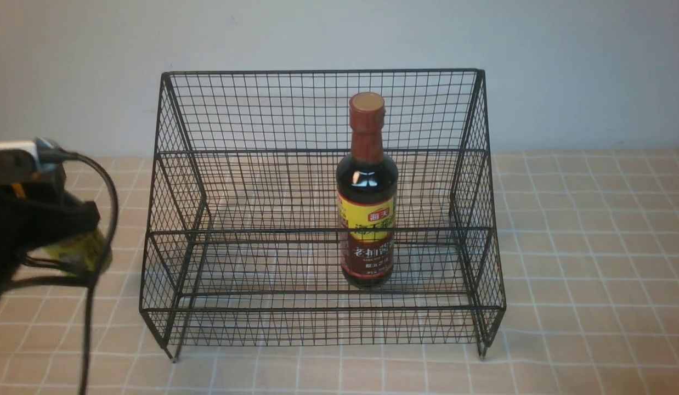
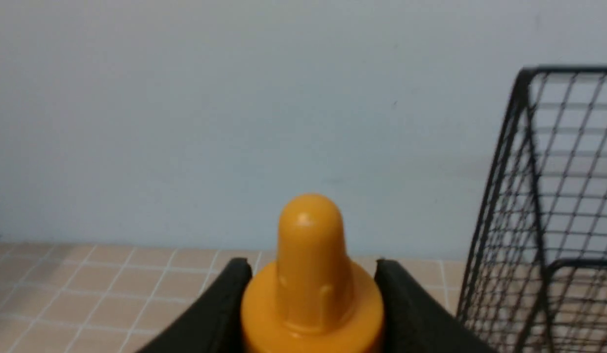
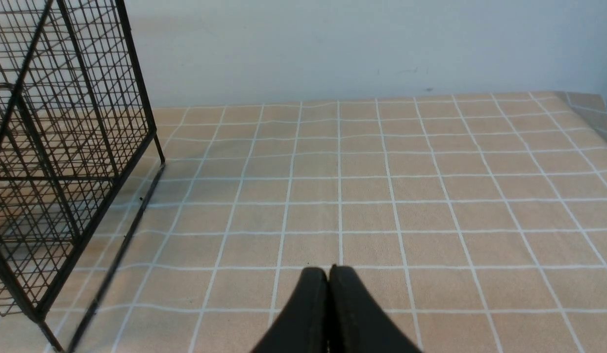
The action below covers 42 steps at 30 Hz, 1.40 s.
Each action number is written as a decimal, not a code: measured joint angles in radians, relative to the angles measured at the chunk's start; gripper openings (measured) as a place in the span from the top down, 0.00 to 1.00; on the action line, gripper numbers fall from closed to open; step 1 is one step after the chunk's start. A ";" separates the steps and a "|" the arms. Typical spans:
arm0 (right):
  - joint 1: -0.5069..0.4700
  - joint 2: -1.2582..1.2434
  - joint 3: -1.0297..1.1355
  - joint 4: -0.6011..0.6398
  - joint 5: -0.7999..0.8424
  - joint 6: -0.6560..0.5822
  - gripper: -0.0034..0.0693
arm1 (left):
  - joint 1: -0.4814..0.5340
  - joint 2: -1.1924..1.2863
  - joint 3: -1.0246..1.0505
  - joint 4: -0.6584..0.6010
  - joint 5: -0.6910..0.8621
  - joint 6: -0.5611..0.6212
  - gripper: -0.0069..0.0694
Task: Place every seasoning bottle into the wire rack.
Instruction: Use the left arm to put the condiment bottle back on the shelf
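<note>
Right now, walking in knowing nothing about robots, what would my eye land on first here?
The big black wire rack fills the middle of the scene, with a tall dark bottle standing upright inside it, right of centre. To its left, outside it, the left gripper holds a squat bottle with an orange-yellow cap; the right gripper is shut on nothing.

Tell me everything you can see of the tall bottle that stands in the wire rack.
The tall seasoning bottle stands upright inside the black wire rack, right of its middle. It looks like glass, holding dark liquid, with a red-brown cap and neck sleeve and a yellow-and-red label bearing Chinese characters. Only the rack's wire under it touches it.
</note>
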 joint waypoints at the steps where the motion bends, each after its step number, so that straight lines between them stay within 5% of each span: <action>1: 0.000 0.000 0.000 0.000 0.000 0.000 0.97 | 0.000 -0.052 -0.032 0.006 0.080 0.011 0.54; 5: 0.000 0.000 0.000 0.000 0.000 0.000 0.97 | -0.007 -0.212 -0.130 0.018 0.377 -0.007 0.54; 10: 0.000 0.000 0.000 0.000 0.000 0.000 0.97 | -0.115 -0.298 -0.158 0.024 0.507 -0.028 0.54; 14: 0.000 0.000 0.000 0.000 0.000 0.000 0.97 | -0.276 -0.273 -0.158 0.025 0.514 -0.029 0.54; 20: 0.000 0.000 0.000 0.000 0.000 0.000 0.97 | -0.385 -0.122 -0.158 0.025 0.393 0.000 0.54; 29: 0.000 0.000 0.000 0.000 0.000 0.000 0.97 | -0.402 0.075 -0.158 0.024 0.307 0.008 0.54; 42: 0.000 0.000 0.000 0.000 0.000 0.000 0.97 | -0.402 0.101 -0.158 0.021 0.490 0.008 0.53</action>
